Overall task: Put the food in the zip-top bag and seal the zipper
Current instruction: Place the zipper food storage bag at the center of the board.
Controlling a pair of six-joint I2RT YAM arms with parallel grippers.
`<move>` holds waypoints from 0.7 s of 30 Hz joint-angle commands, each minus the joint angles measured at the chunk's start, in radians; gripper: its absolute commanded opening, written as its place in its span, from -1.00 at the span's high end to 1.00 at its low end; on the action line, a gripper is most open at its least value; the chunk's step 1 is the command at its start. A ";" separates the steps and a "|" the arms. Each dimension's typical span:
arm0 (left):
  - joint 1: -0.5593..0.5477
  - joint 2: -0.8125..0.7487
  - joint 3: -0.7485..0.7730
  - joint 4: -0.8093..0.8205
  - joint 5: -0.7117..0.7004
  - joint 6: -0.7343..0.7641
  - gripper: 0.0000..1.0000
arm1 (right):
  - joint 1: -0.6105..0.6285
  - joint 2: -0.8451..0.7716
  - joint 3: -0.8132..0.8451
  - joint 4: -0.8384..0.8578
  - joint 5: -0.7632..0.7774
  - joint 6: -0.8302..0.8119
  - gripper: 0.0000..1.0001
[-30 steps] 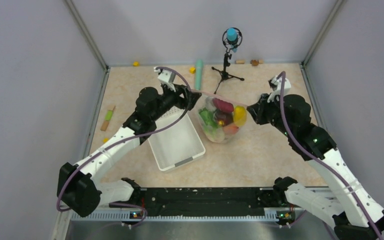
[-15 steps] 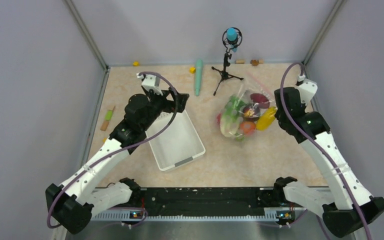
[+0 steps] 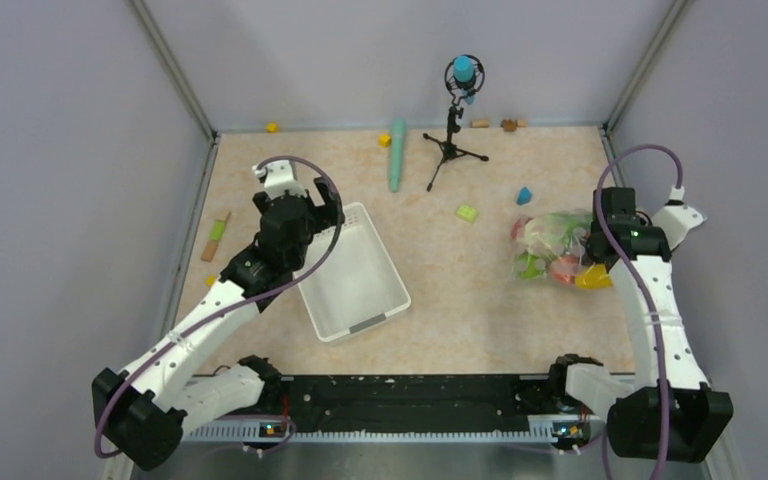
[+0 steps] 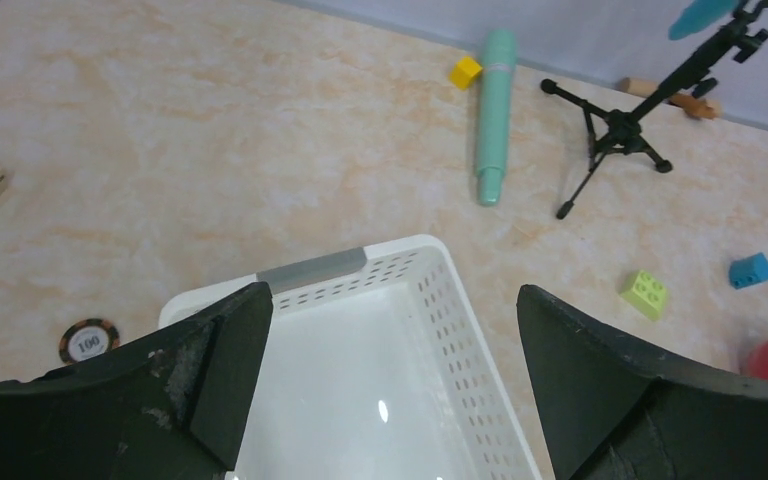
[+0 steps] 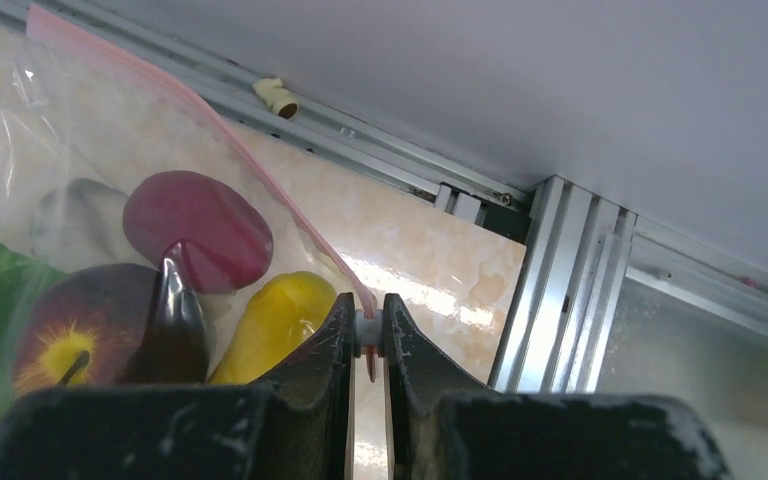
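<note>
To the left of the white basket (image 3: 401, 296), near the wall, lie a small green-and-wood stick (image 3: 217, 234) and a tiny yellow piece (image 3: 210, 280). In the left wrist view, a round chip (image 4: 88, 340) rests on the bench (image 3: 460, 310) just beside the basket's far left corner.

The left tool (image 4: 392, 340) hangs above the basket's far end, released, its fingers (image 4: 215, 370) spread wide and holding nothing. The basket itself sits slanted, its grey handle plates at the near and far ends.

Beyond the basket and to its right, a long teal cylinder (image 3: 397, 155) lies with a yellow block (image 3: 384, 140) touching or nearly touching its far end. Further right of that stands a small black tripod (image 3: 450, 143) with a blue tip.

Right of the basket, well apart from it, sit a lime block (image 3: 467, 212) and then a blue block (image 3: 525, 195).

Far to the basket's right, close to the right wall, the zip-top bag (image 3: 550, 240) lies on the bench with the food (image 3: 563, 268) inside it. The right wrist view shows a maroon root (image 5: 198, 230), a yellow piece (image 5: 270, 320), green leaf and a dark purple piece through the clear plastic.

The right tool (image 5: 368, 335) is clenched on the end of the zipper (image 5: 260, 180), with the pink strip running away from its tips along the bag's mouth. I cannot tell whether the strip is pressed closed along its length.
</note>
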 commanded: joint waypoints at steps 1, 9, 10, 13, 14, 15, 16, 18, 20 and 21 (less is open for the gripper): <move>0.001 -0.047 -0.021 -0.081 -0.164 -0.085 -0.94 | -0.010 0.018 -0.016 0.046 0.092 0.098 0.87; 0.001 -0.211 -0.077 -0.238 -0.241 -0.218 -0.95 | -0.010 0.012 -0.053 0.072 0.062 0.087 -0.49; 0.000 -0.232 -0.083 -0.252 -0.234 -0.228 -0.95 | -0.010 0.002 -0.055 0.072 0.056 0.087 -0.66; 0.001 -0.290 -0.094 -0.318 -0.234 -0.271 -0.94 | -0.010 -0.044 -0.066 0.105 -0.010 0.068 -0.70; 0.001 -0.310 -0.098 -0.345 -0.233 -0.281 -0.95 | -0.010 -0.074 -0.075 0.139 -0.063 0.014 -0.71; 0.001 -0.328 -0.101 -0.367 -0.233 -0.292 -0.94 | -0.010 -0.093 -0.088 0.179 -0.124 -0.017 -0.72; 0.001 -0.351 -0.102 -0.389 -0.232 -0.302 -0.94 | -0.010 -0.138 -0.111 0.229 -0.194 -0.079 -0.72; 0.001 -0.380 -0.100 -0.443 -0.225 -0.322 -0.94 | -0.010 -0.216 -0.153 0.327 -0.358 -0.171 -0.74; 0.000 -0.403 -0.091 -0.498 -0.225 -0.344 -0.94 | -0.010 -0.298 -0.192 0.405 -0.517 -0.236 -0.76; 0.000 -0.411 -0.085 -0.521 -0.226 -0.350 -0.94 | -0.010 -0.335 -0.205 0.432 -0.577 -0.259 -0.79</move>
